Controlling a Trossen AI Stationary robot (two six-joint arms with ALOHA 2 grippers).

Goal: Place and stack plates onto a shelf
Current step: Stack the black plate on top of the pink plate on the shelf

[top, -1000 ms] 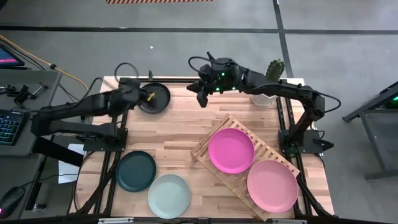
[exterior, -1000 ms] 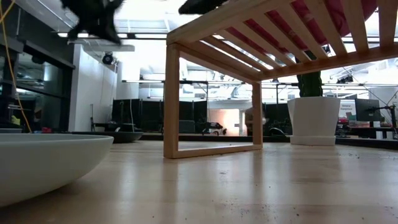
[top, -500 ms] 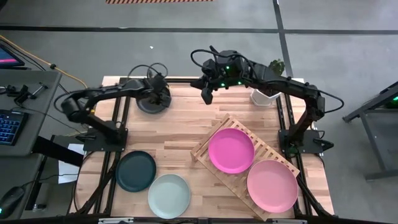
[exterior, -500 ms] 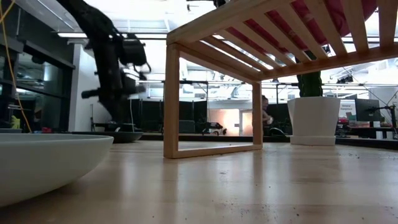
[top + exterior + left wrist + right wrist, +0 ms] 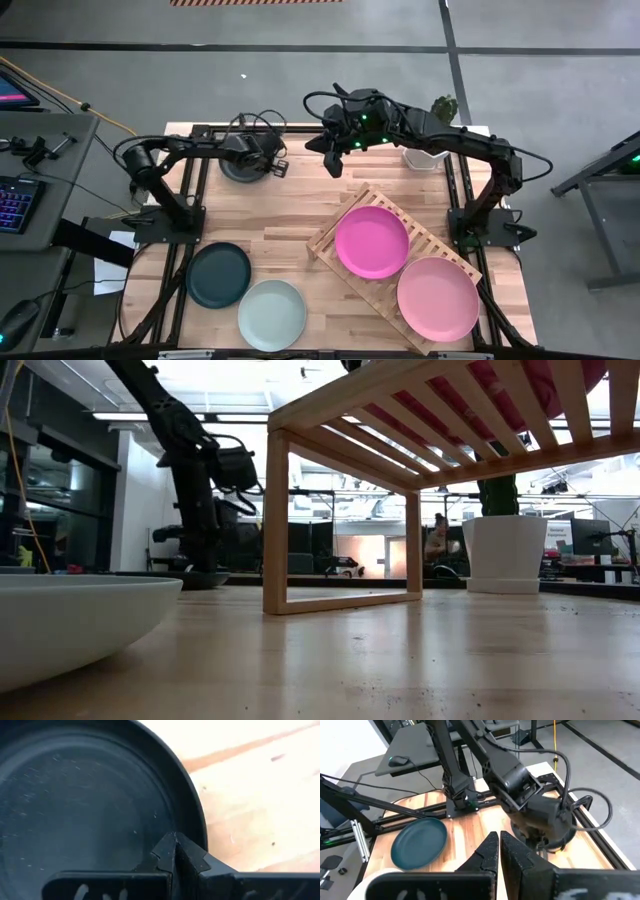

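Observation:
A black plate lies on the table's far left part. My left gripper is shut and points steeply down over the plate's inside, near its rim. My right gripper is shut and hangs raised over the far middle of the table, holding nothing. A magenta plate and a light pink plate lie on the slatted wooden shelf. A dark teal plate and a pale mint plate rest on the table at the near left. My left gripper comes from above, slanting down, with its shut fingertips at the black plate's inner floor beside the rim. I cannot tell whether they touch the plate. The plate lies flat on the table.
A white pot with a cactus stands at the far right. The shelf lies askew across the right half. Bare tabletop shows between the black plate and the shelf. Black frame rails run along the table's sides.
My left gripper has come down from high above the table onto the black plate's area, shifting a little toward the right edge and tipping to point more steeply down. The plates have not moved.

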